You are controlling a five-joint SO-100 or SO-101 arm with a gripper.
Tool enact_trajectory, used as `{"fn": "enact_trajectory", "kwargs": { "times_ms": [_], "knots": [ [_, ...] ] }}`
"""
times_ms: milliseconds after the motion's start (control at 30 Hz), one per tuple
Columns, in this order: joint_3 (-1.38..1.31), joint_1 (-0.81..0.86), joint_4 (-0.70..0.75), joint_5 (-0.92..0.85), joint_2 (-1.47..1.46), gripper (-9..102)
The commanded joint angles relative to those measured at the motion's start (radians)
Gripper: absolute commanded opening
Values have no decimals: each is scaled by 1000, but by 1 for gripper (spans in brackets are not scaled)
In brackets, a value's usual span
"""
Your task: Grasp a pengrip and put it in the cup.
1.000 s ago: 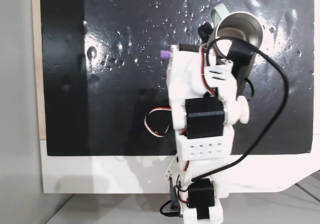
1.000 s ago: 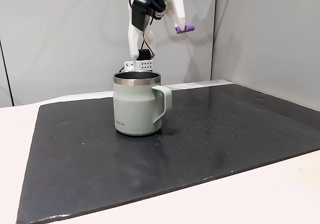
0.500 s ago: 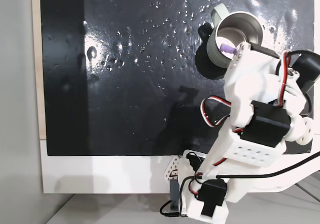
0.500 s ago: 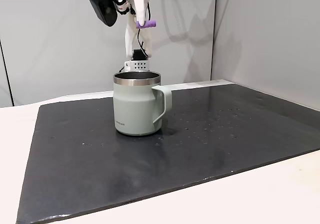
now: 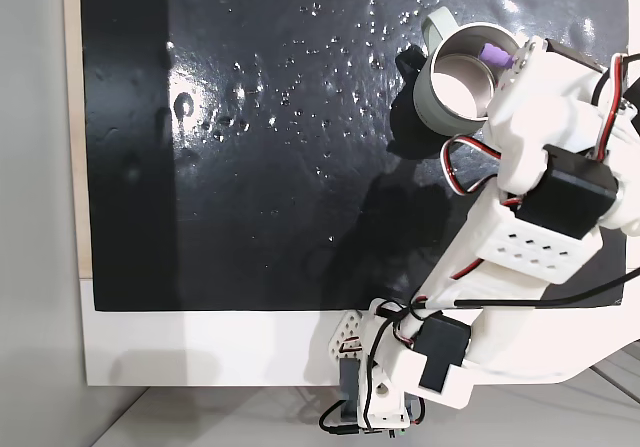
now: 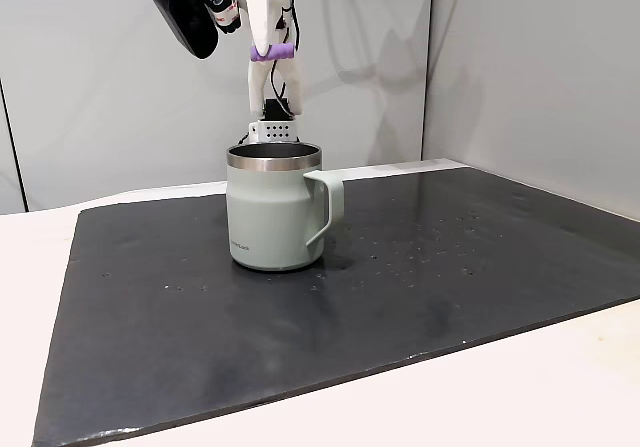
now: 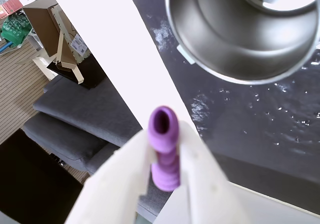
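Gripper (image 7: 167, 156) clamped on the pengrip (image 7: 164, 149) high above the cup (image 6: 275, 212), whose rim the arm partly hides from overhead.

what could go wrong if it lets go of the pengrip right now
1. The pengrip hangs high above the cup; from that height it may bounce off the steel rim.
2. In the wrist view the cup's opening sits off to the upper right of the gripper, so a drop might land on the black mat.
3. The fingers pinch the tube near one end, so it could tip as it releases.
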Motion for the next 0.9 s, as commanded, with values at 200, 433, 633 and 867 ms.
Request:
{"fn": "enact_trajectory", "kwargs": {
  "times_ms": [200,433,633,867],
  "knots": [
    [-100,-6,46,5,2,21],
    [-66,-9,49,-6,35,42],
    [-32,-11,49,-6,60,41],
    [-23,-14,49,-6,67,41]
  ]
}}
